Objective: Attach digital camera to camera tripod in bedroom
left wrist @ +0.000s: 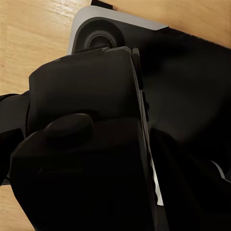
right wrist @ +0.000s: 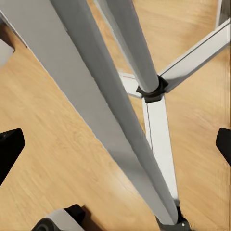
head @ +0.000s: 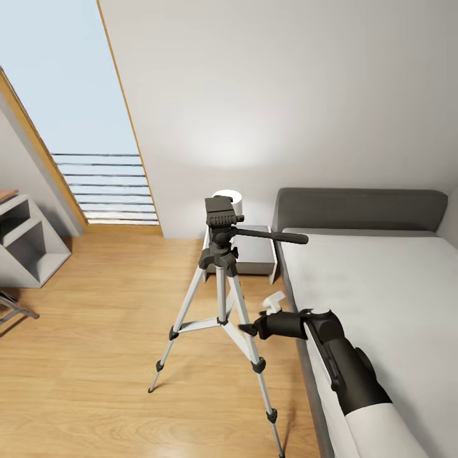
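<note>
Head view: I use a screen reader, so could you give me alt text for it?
A tripod stands on a wood floor beside a low grey bed, its top mount bare. The robot's right arm reaches toward its legs, jaws close to one leg. Behind are a white wall and a slanted window.

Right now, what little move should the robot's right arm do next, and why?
Probably ease the right end effector forward so its open fingers close around the tripod leg. In the head view it sits right beside that leg, and the right wrist view shows the silver leg lying between the two fingertips with gaps on both sides. Holding the tripod steady would likely help with mounting a camera.
</note>
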Tool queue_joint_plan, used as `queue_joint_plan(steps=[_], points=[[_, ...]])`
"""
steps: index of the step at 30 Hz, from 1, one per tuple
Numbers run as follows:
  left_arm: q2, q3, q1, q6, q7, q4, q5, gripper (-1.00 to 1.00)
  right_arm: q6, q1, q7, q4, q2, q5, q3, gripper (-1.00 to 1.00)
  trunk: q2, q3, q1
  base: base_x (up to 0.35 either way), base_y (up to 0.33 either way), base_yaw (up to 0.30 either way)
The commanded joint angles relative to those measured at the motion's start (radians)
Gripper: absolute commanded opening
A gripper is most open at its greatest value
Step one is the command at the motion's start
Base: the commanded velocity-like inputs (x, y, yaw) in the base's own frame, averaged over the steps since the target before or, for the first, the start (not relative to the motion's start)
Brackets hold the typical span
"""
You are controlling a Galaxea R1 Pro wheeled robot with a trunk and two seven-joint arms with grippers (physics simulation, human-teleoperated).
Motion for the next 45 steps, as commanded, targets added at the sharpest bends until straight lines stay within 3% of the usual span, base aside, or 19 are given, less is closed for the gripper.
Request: queue_joint_plan(steps=[1, 9, 31, 40, 45], points=[[0.0, -0.008, -0.001, -0.002, -0.005, 0.001, 0.009, -1.0, 0.002, -0.001, 0.004, 0.001, 0.001, 0.01, -0.003, 1.0, -0.002, -0.002, 0.001, 0.0, 0.0, 0.0], [0.0, -0.008, -0.001, -0.002, -0.005, 0.001, 0.009, -1.0, -0.08, -0.001, -0.042, 0.06, 0.02, 0.007, -0.014, 1.0, -0.002, -0.002, 0.001, 0.0, 0.0, 0.0], [0.0, -0.009, -0.001, -0.002, -0.005, 0.001, 0.009, -1.0, -0.092, -0.001, -0.06, 0.069, 0.032, 0.004, -0.014, 1.0, -0.002, -0.002, 0.001, 0.0, 0.0, 0.0], [0.0, -0.009, -0.001, -0.002, -0.005, 0.001, 0.009, -1.0, -0.15, -0.001, -0.087, 0.16, 0.075, 0.008, -0.012, 1.0, -0.002, -0.002, 0.001, 0.0, 0.0, 0.0], [0.0, -0.009, -0.001, -0.002, -0.005, 0.001, 0.009, -1.0, -0.177, -0.001, -0.106, 0.179, 0.082, 0.009, -0.012, 1.0, -0.002, -0.002, 0.001, 0.0, 0.0, 0.0]])
